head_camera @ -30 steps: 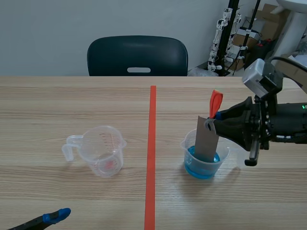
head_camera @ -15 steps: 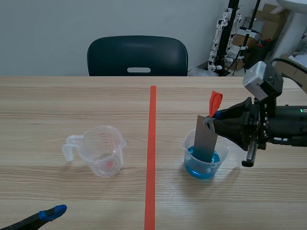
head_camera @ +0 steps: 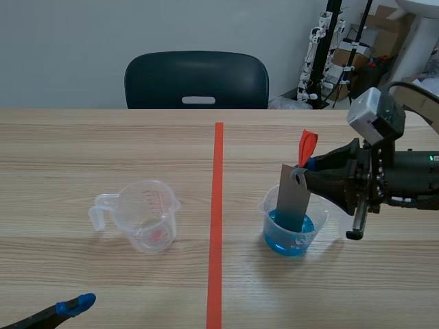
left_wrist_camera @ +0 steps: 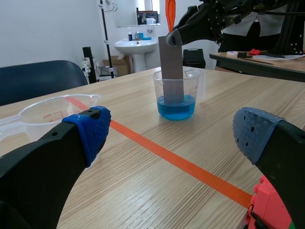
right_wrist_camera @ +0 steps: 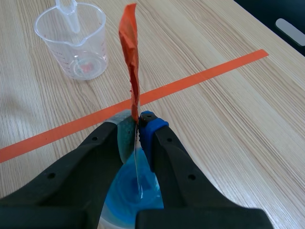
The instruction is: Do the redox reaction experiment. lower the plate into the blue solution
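A grey metal plate (head_camera: 293, 197) hangs from an orange-red ribbon (head_camera: 307, 147), its lower end dipped in the blue solution of a clear beaker (head_camera: 293, 226) right of the tape line. My right gripper (head_camera: 310, 164) is shut on the ribbon just above the plate; in the right wrist view the ribbon (right_wrist_camera: 131, 71) rises between the pads, with the blue solution (right_wrist_camera: 133, 191) below. The left wrist view shows the plate (left_wrist_camera: 171, 67) standing in the beaker (left_wrist_camera: 177, 93) far ahead. My left gripper (left_wrist_camera: 171, 138) is open, low at the near left table edge (head_camera: 75, 305).
An empty clear measuring cup (head_camera: 144, 214) with a handle stands left of the orange-red tape line (head_camera: 217, 219). A dark chair (head_camera: 197, 80) sits behind the far table edge. Lab stands and boxes fill the back right.
The plate has stayed at the same depth in the blue solution. My left gripper has drawn back a little toward the near left corner. The right arm has barely shifted.
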Available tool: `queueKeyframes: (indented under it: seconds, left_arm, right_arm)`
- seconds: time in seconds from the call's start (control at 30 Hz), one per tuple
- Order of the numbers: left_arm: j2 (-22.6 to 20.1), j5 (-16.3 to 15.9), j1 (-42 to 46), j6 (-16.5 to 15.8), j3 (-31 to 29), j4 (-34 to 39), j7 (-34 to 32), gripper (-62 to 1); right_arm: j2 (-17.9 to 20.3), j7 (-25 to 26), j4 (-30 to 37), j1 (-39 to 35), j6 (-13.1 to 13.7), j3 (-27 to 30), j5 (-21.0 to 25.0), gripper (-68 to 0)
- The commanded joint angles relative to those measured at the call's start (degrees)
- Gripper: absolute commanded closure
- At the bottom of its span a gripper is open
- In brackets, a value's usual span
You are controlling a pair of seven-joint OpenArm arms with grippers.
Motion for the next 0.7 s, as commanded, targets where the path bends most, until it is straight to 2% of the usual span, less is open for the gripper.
queueKeyframes:
  seconds: [0.0, 0.1, 0.67]
  left_arm:
    - [-0.04, 0.02, 0.79, -0.15, -0.07, 1.09, -2.62, -54.2]
    - [-0.04, 0.02, 0.79, -0.15, -0.07, 1.09, -2.62, -54.2]
    - [-0.04, 0.02, 0.79, -0.15, -0.07, 1.09, -2.62, -54.2]
  right_arm:
    - [0.5, 1.07, 0.26, 0.68, 0.02, 0.55, 0.59, -0.6]
    - [0.13, 1.05, 0.26, 0.46, 0.02, 0.55, -0.66, -0.6]
    - [0.0, 2.58, 0.26, -0.44, 0.04, 0.55, -0.35, -0.6]
